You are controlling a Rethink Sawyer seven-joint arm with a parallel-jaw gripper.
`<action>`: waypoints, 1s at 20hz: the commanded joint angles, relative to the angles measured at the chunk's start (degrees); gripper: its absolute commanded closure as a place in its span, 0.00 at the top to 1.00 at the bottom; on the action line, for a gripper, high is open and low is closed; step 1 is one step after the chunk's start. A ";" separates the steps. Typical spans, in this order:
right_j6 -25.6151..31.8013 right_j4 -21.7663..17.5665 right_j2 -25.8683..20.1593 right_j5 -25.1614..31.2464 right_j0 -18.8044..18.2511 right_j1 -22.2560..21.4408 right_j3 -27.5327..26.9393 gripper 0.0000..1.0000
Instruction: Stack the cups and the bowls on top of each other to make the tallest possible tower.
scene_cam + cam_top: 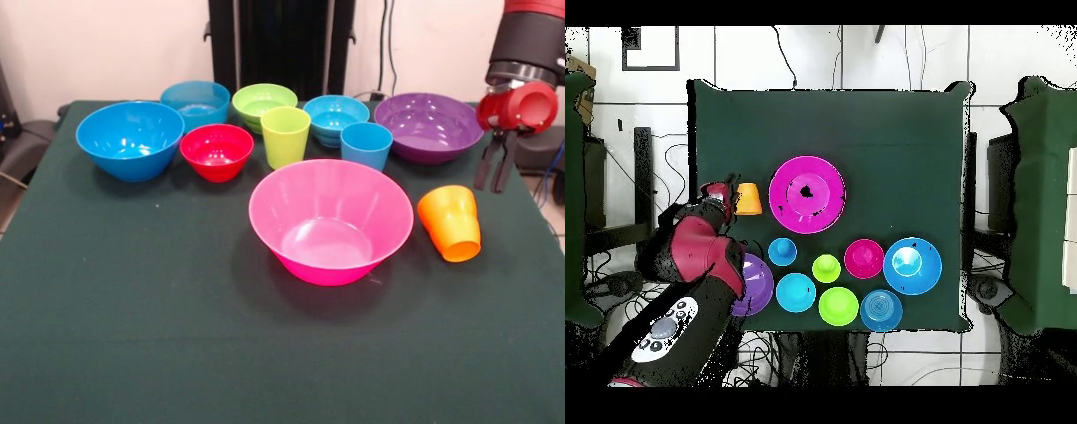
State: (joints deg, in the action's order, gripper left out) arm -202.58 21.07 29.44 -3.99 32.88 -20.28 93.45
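The huge pink bowl (328, 221) (807, 194) stands mid-table. An orange cup (450, 223) (749, 199) lies on its side right of it. Behind stand a light blue cup (366, 144) and a lime green cup (285, 135), both upright. Further bowls stand around them: red (216, 150), large blue (130, 139), ribbed cyan (195, 102), lime green (264, 102), small blue (335, 115) and wide purple (430, 125). No tower stands; every piece rests singly on the cloth. My gripper (496, 168) (725, 192) hangs open and empty, above and right of the orange cup.
A dark green cloth (132, 336) covers the table. Its right edge runs just under my gripper. The front half of the cloth holds no objects. Cables and a black stand (282, 44) are behind the table.
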 commanded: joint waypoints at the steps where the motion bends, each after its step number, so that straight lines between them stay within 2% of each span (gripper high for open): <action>1: 2.63 -3.67 -7.52 3.39 -1.13 -0.55 1.52 1.00; 9: 0.26 -5.90 -9.02 -4.12 0.21 -0.40 7.87 1.00; 20: -0.87 -7.45 -9.73 -10.93 0.13 2.08 10.39 1.00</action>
State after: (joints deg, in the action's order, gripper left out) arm -202.58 17.42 27.84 -12.55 33.08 -21.29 100.01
